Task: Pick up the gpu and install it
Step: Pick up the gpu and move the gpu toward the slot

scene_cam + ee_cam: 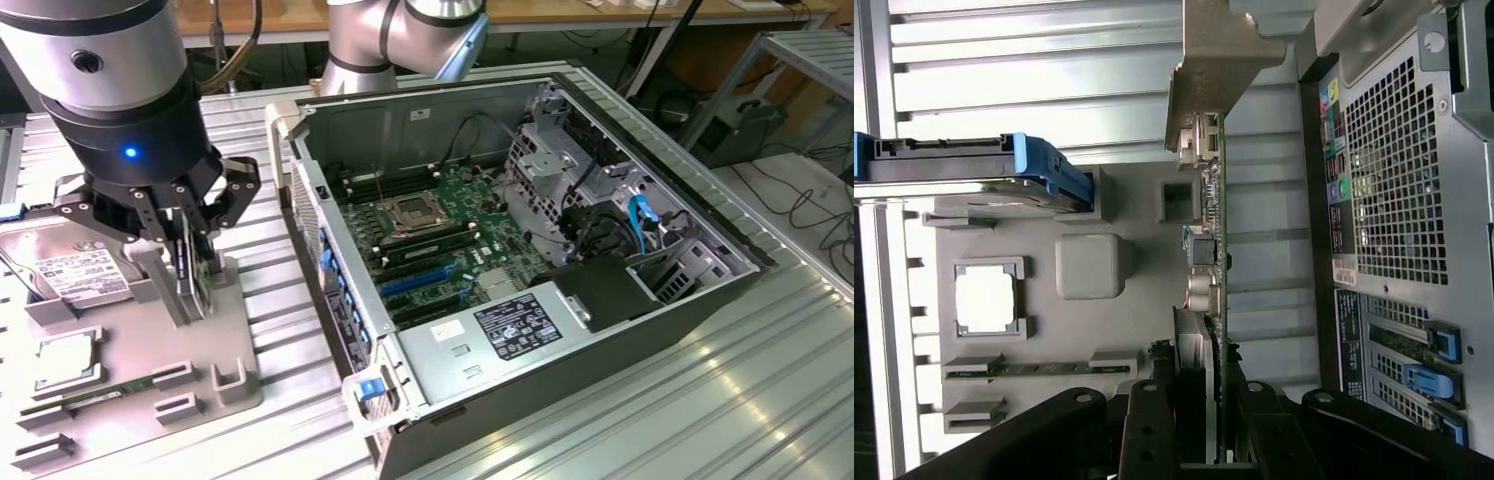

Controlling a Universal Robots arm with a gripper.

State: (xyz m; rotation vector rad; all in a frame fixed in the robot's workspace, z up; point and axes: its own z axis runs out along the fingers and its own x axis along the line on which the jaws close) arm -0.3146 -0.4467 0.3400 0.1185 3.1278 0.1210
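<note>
Gripper, part-closed, seems clamped on the upright gpu at the holder's case-side edge; the drive label is unreadable.

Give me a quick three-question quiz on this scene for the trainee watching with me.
1. True or false: the gpu is seated inside the computer case.
2. What are the fingers of the gripper closed on?
A. the hard drive
B. the gpu
C. the RAM stick
3. Fill in: in the exterior view, the grey parts tray lies on the case's ___ side.

Key
1. False: it stands edge-on between the fingers, over the tray, outside the case.
2. B
3. left
</note>
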